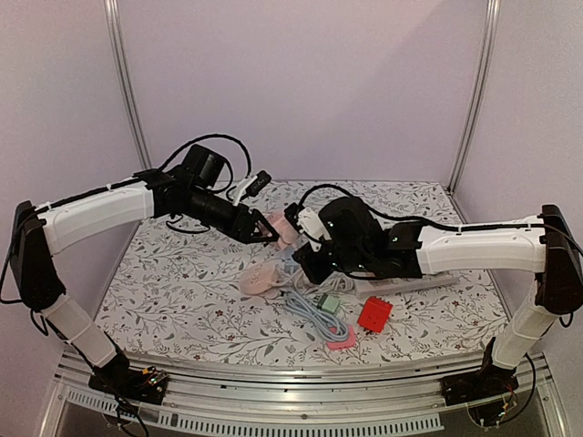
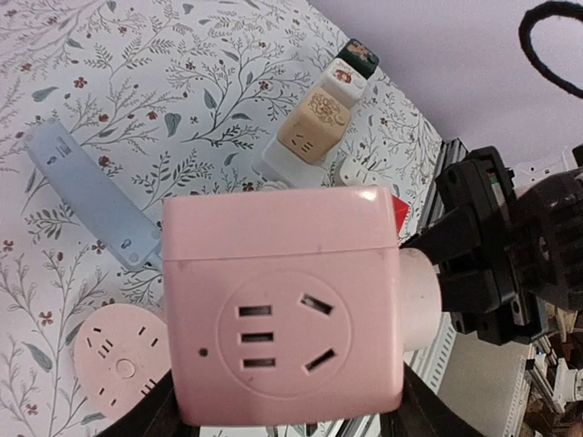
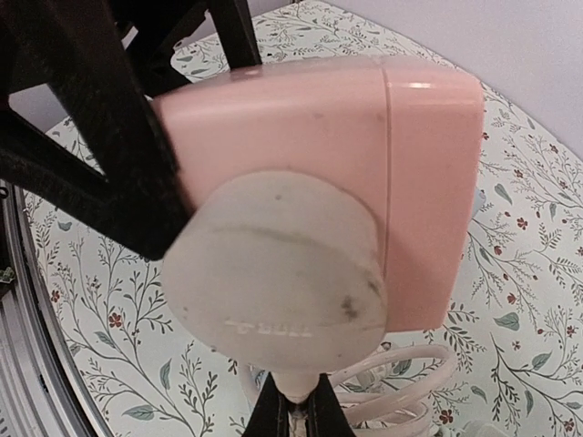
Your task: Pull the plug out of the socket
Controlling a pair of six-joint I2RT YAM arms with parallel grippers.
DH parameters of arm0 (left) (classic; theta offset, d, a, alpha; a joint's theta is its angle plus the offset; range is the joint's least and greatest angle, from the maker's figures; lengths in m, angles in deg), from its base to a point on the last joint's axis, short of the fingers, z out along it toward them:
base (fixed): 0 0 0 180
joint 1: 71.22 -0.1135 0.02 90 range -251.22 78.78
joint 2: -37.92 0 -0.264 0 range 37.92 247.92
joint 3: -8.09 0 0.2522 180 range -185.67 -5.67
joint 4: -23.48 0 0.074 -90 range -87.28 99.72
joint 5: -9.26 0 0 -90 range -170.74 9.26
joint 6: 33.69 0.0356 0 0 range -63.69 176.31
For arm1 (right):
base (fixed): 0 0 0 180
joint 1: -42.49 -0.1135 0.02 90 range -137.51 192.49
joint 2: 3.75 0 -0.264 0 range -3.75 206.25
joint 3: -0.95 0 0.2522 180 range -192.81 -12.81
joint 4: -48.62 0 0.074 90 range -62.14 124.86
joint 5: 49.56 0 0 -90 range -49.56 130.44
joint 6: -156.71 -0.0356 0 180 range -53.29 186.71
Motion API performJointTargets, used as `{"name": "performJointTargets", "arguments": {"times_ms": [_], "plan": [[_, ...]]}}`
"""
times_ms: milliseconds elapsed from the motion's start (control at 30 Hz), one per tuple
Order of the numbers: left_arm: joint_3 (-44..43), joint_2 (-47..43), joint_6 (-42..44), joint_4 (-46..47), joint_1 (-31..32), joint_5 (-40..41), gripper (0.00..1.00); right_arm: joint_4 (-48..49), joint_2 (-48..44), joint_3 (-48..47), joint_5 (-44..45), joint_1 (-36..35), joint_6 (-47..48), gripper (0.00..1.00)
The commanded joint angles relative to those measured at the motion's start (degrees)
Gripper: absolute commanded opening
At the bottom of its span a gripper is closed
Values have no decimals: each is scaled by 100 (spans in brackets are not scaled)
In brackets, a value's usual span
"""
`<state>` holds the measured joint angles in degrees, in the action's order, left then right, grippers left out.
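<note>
Plug: round pale plug (image 3: pixel 273 273) seated in pink plastic cube socket (image 2: pixel 282 309), at right claw (image 1: pixel 297 238); that claw grips it.
Socket: pinched by left claw (image 1: pixel 266 228), above floral tabletop (image 1: pixel 182 291).
Arms: both bent inward, meeting.
Left wrist view alone: unused outlet face (image 2: pixel 273 337).

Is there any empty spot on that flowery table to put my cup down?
Yes: the left half of the table, between the left edge and the round pink socket. The front centre is crowded: grey cable, red block, white power strip.
</note>
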<state>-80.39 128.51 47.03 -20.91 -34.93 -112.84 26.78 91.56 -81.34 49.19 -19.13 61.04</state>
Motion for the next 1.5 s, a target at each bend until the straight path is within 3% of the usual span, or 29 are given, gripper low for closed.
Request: {"name": "performJointTargets", "arguments": {"times_ms": [0, 533, 667, 1033, 1467], "plan": [[117, -98, -154, 404, -230, -864, 20, 429, -6, -145, -100, -64, -138, 0], [212, -166, -249, 688, -229, -1429, 18, 252, 601, -491, 158, -27, -259, 0], [147, -169, -85, 357, -228, -505, 14, 196, 500, -543, 99, -31, -242, 0], [-202, 66, 446, -684, -54, 2136, 14, 47, -126, -562, -64, -115, -131, 0], [-254, 155, 468, -800, -52, 2653, 13, 3, -438, -583, -156, -165, -187, 0]]}}
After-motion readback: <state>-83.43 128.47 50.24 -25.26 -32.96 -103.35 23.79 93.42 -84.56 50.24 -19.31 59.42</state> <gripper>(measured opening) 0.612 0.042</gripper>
